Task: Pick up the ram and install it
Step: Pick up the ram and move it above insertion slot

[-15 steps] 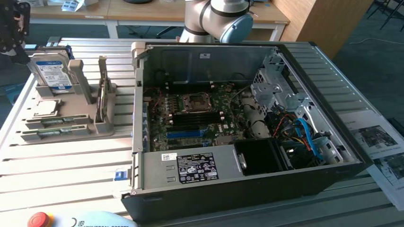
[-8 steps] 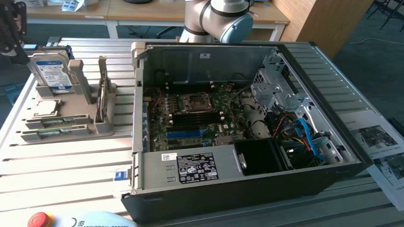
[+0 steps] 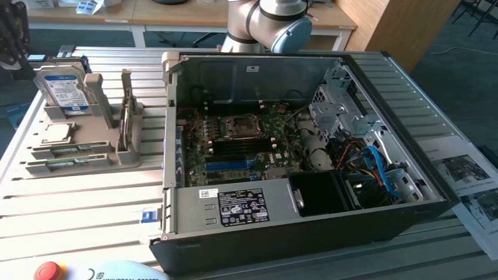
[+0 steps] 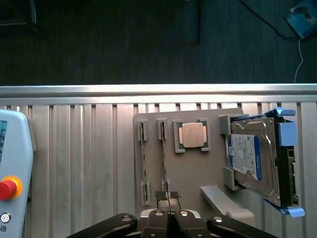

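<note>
The ram shows as two thin green sticks standing on edge in slots of a grey holder (image 4: 198,173). One stick (image 4: 164,158) runs straight out from my fingertips, the other (image 4: 143,158) lies parallel beside it. In the exterior view both sticks (image 3: 70,150) (image 3: 66,165) sit at the holder's near end, left of the open computer case (image 3: 311,233). My gripper (image 4: 168,197) hovers above the end of the nearer stick, shut, with nothing visibly between its fingers. Black memory slots (image 3: 233,149) lie on the motherboard below the processor socket (image 3: 237,127).
The holder also carries a square silver processor chip (image 4: 192,135) (image 3: 57,133) and a blue-labelled hard drive (image 4: 250,158) (image 3: 60,87). A pendant with a red stop button (image 4: 7,188) (image 3: 48,271) lies on the slatted metal table. The arm's joint (image 3: 272,23) stands behind the case.
</note>
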Available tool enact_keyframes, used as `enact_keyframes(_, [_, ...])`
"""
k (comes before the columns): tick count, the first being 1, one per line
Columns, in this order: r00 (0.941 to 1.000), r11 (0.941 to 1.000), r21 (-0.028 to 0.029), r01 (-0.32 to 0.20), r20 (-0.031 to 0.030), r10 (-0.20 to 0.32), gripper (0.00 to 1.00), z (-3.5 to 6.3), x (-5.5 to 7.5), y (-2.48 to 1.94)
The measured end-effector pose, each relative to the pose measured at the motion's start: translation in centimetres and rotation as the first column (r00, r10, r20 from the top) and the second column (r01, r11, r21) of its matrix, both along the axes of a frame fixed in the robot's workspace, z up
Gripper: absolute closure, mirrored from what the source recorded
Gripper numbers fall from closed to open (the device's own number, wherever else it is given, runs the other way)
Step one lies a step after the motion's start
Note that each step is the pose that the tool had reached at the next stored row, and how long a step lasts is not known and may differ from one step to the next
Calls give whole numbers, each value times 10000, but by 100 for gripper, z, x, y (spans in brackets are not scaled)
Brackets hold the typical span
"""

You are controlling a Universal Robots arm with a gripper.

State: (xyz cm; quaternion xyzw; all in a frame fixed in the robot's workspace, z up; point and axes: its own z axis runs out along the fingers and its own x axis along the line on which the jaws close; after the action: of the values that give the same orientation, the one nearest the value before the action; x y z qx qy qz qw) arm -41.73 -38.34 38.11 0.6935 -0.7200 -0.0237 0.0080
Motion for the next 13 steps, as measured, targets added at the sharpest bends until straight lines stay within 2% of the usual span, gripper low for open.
enact_keyframes(10, [9999,9999,0,-111,0,111,90,-1,0,0])
enact_keyframes(13, [9993,9993,-2,-365,1,365,90,-5,0,0])
